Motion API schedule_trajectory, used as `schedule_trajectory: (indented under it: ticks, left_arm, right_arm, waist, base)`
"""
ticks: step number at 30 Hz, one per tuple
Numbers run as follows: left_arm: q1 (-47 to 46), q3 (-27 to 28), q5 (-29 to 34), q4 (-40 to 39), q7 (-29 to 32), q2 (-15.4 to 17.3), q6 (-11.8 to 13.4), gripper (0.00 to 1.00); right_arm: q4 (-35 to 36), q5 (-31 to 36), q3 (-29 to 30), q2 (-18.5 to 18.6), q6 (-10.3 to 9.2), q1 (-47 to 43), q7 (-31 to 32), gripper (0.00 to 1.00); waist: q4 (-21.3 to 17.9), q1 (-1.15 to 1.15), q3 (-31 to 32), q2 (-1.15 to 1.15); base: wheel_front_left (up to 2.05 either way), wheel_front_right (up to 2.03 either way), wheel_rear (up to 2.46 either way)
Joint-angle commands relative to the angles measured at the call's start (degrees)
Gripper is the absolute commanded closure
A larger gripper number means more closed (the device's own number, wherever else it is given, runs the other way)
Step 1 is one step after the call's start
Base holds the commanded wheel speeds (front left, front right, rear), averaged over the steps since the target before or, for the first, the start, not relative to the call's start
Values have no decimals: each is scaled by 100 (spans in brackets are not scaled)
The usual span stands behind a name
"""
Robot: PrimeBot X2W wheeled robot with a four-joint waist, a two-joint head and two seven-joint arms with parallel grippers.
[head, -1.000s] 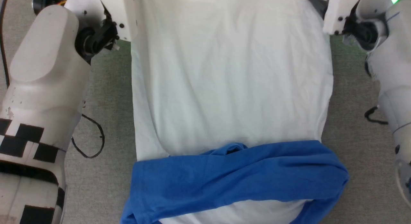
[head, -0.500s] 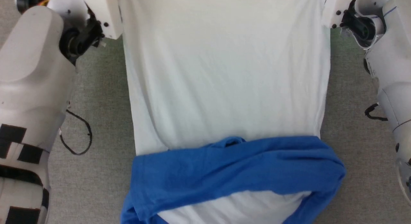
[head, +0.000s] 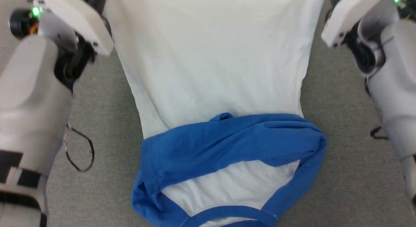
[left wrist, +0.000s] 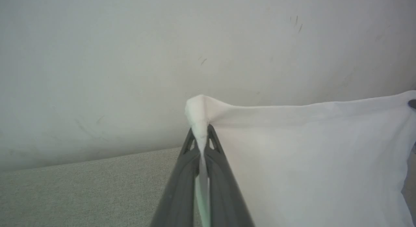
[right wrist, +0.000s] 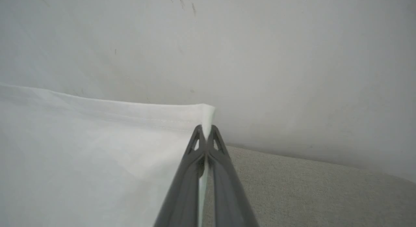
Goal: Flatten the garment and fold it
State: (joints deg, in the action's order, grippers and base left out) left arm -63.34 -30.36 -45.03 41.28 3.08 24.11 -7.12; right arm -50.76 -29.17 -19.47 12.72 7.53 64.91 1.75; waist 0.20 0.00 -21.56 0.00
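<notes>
The garment (head: 214,67) is a white shirt with bright blue sleeves (head: 234,139) folded across its lower body, and a blue collar at the bottom edge of the head view. It hangs stretched between my two arms, its far hem raised. In the left wrist view my left gripper (left wrist: 201,131) is shut on a bunched corner of the white hem (left wrist: 198,110). In the right wrist view my right gripper (right wrist: 205,129) pinches the other hem corner (right wrist: 207,114). In the head view the fingertips of both are beyond the top edge.
Grey carpet (head: 104,129) lies under and around the shirt. A thin black cable loop (head: 81,149) hangs beside my left forearm (head: 29,100). A pale wall (left wrist: 162,58) rises just beyond the hem in both wrist views.
Both arms have lifted the hem upward and outward. The blue sleeves and collar end have slid up the head view, and the white body now tapers toward the sleeves.
</notes>
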Motion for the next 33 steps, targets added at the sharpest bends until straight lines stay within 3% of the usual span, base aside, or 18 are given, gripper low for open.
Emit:
schedule_trajectory:
  ticks: [1, 7, 15, 21, 29, 32, 33]
  left_arm:
    - [369, 67, -104, -158, -121, 77, -23, 100]
    - [2121, 295, -411, -1311, -505, 382, 412, 100]
    - [4891, 494, -893, -3300, -541, 746, 1454, 100]
    - [6229, 475, -1130, -4185, -478, 816, 2016, 100]
    - [6958, 185, -1380, -4158, -288, 607, 2163, 100]
    - [7065, 75, -1511, -3929, -253, 431, 2063, 59]
    - [7086, 62, -1497, -3839, -277, 424, 2061, 35]
  right_arm:
    - [277, -126, -140, 119, -4, -355, -52, 100]
    - [1744, -491, -494, 651, -4, -1922, 95, 100]
    - [3687, -649, -49, 1010, -4, -4328, 916, 100]
    - [4704, -490, 720, 690, -4, -5896, 1417, 100]
    - [5110, -157, 1610, -162, -4, -7377, 1837, 100]
    - [5045, -116, 1818, -492, -4, -7687, 1834, 100]
    - [5016, -116, 1851, -573, -4, -7774, 1831, 85]
  waist:
    - [17, 0, 520, 0]
    - [9, 0, 1140, 0]
    - [-37, 0, 1673, 0]
    - [-19, 0, 1850, 0]
    - [-7, 0, 1895, 0]
    - [-20, 0, 1884, 0]
    - [-28, 0, 1891, 0]
  base:
    - [0, 0, 0]
    - [0, 0, 0]
    - [0, 0, 0]
    - [0, 0, 0]
    - [0, 0, 0]
    - [0, 0, 0]
    - [0, 0, 0]
